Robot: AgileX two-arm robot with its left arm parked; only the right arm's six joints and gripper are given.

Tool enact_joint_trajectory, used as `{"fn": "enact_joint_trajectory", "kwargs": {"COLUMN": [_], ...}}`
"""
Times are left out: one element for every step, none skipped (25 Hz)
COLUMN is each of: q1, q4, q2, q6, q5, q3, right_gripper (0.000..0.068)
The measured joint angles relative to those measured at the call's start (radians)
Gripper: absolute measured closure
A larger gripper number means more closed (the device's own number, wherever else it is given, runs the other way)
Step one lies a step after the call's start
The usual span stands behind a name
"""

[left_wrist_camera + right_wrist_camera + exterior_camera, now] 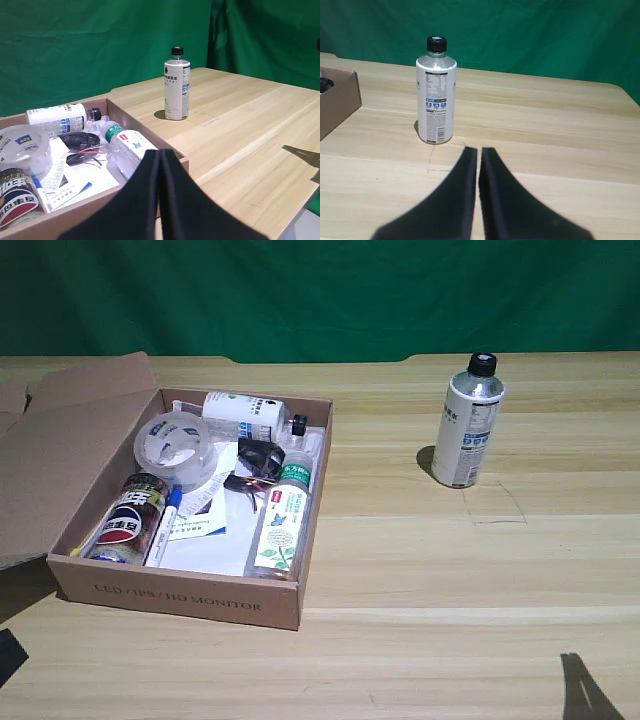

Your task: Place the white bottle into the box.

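The tall clear plastic white bottle [470, 422] with its black cap stands upright on the wooden table, well apart from the shallow brown cardboard box [180, 597]; the right gripper [479, 150], fingers pressed together and empty, must first spread and reach it.

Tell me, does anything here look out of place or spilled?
Nothing is spilled or damaged. The white bottle stands upright and capped on the table, apart from the box, whose contents lie jumbled but contained. The right gripper, fingers shut, has not reached it.
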Motion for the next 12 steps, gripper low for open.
{"fn": "enact_joint_trajectory", "kwargs": {"q1": [0.000, 0.000, 0.000, 0.000, 0.000, 0.000, 0.000, 0.000, 0.000, 0.000, 0.000, 0.000], "q4": [0.000, 0.000, 0.000, 0.000, 0.000, -0.001, -0.001, -0.002, -0.004, -0.004, -0.004, -0.004], "q2": [0.000, 0.000, 0.000, 0.000, 0.002, 0.010, 0.018, 0.030, 0.051, 0.062, 0.077, 0.084], "q6": [0.000, 0.000, 0.000, 0.000, 0.000, 0.000, 0.000, 0.000, 0.000, 0.000, 0.006, 0.013], "q5": [-0.003, -0.018, -0.040, -0.082, -0.107, -0.142, -0.161, -0.175, -0.186, -0.188, -0.189, -0.190], "q3": [0.000, 0.000, 0.000, -0.003, -0.007, -0.011, -0.013, -0.013, -0.013, -0.013, -0.014, -0.017], "right_gripper": [0.0680, 0.0680, 0.0680, 0.0680, 0.0679, 0.0671, 0.0657, 0.0636, 0.0587, 0.0553, 0.0479, 0.0416]}}
